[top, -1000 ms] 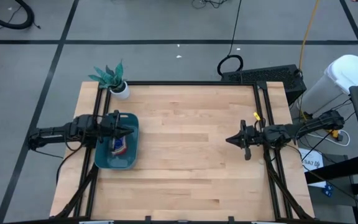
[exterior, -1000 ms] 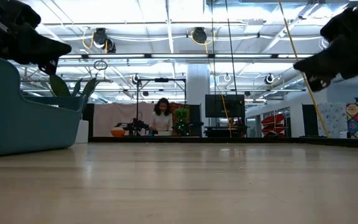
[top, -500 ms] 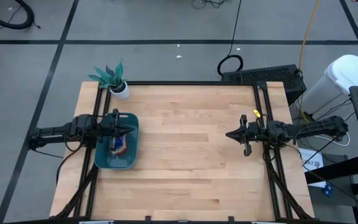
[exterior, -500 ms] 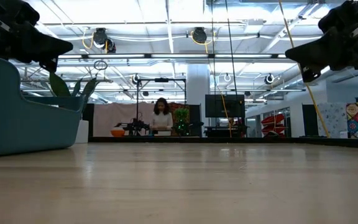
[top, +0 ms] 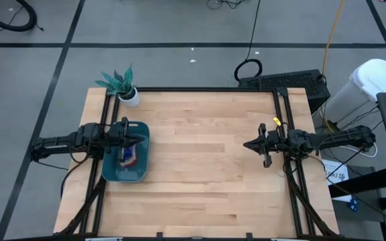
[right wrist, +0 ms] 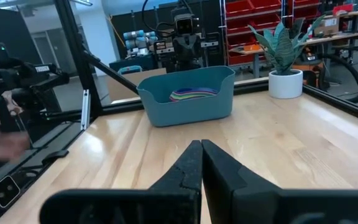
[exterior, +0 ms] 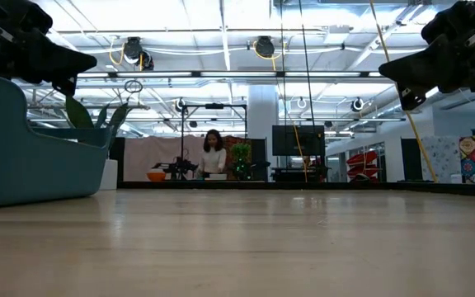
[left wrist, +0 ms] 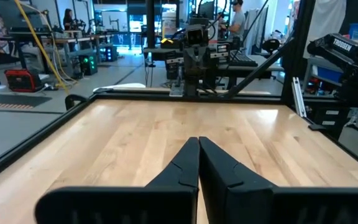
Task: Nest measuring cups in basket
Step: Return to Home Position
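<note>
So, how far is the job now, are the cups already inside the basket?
Looks done: the measuring cups lie nested as one stack inside the basket, and none shows elsewhere on the table. In hand: nothing; the left gripper hovers shut above the basket, and the right gripper is shut over the table's right side. Left: probably only parking both arms.

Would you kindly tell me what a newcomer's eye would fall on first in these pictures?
The teal basket near the left edge of the table draws the eye, with the bright nested measuring cups inside it. The left gripper hovers shut over the basket, while the right gripper, also shut, hangs above the table near its right edge.
</note>
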